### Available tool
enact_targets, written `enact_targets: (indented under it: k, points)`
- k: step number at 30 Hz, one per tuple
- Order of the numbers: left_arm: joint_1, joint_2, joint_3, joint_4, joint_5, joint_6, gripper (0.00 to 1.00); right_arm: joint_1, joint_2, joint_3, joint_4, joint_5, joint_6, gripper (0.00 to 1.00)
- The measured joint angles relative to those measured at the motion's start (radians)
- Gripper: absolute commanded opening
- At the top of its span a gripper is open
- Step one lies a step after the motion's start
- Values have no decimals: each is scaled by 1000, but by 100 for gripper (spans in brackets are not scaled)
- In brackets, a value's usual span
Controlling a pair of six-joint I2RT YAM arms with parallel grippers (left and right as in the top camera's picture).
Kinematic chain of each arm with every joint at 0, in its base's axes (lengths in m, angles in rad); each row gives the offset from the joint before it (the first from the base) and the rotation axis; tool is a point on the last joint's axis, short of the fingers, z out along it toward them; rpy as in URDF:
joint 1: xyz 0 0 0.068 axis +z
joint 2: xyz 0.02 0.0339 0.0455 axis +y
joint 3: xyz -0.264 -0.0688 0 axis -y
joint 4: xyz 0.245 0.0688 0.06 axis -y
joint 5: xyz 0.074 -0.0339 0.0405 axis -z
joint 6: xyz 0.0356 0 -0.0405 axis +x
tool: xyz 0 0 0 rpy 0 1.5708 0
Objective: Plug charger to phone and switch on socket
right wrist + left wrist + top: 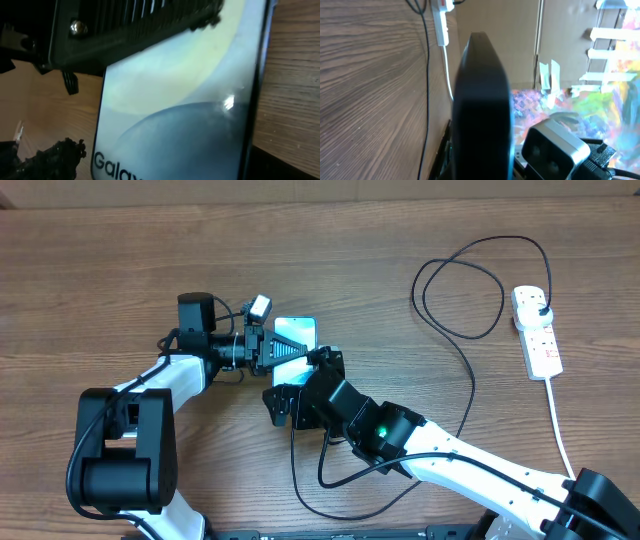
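My left gripper (285, 348) is shut on the phone (298, 330), which it holds flat above the table. Its ribbed black pad (135, 25) lies across the light blue-teal screen (190, 115). In the left wrist view the phone (482, 100) is a dark slab seen edge-on. My right gripper (318, 364) is at the phone's bottom end and open. One finger (50, 160) stands clear of the phone's left edge. The charger's black cable (470, 370) loops from the socket (537, 330) to under the right gripper. Its plug tip is hidden.
The socket's thick white cord (560, 430) runs toward the table's front right. A white plug (540, 302) sits in the socket's far outlet. The black cable (330, 485) curls under the right forearm. The right wrist's grey camera (555, 147) is close beside the phone.
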Motion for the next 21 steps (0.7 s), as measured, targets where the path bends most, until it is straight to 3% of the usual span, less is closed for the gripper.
enact_targets:
  k: [7, 13, 21]
  points:
    - [0, 0, 0, 92, 14, -2, 4, -3, -20, 0, -100, -10, -1, 100]
    - [0, 0, 0, 168, 17, -2, 4, -55, -146, 0, -212, -42, -31, 100]
    - [-5, 0, 0, 192, 20, -2, 4, -235, -244, 0, -274, -339, -174, 100]
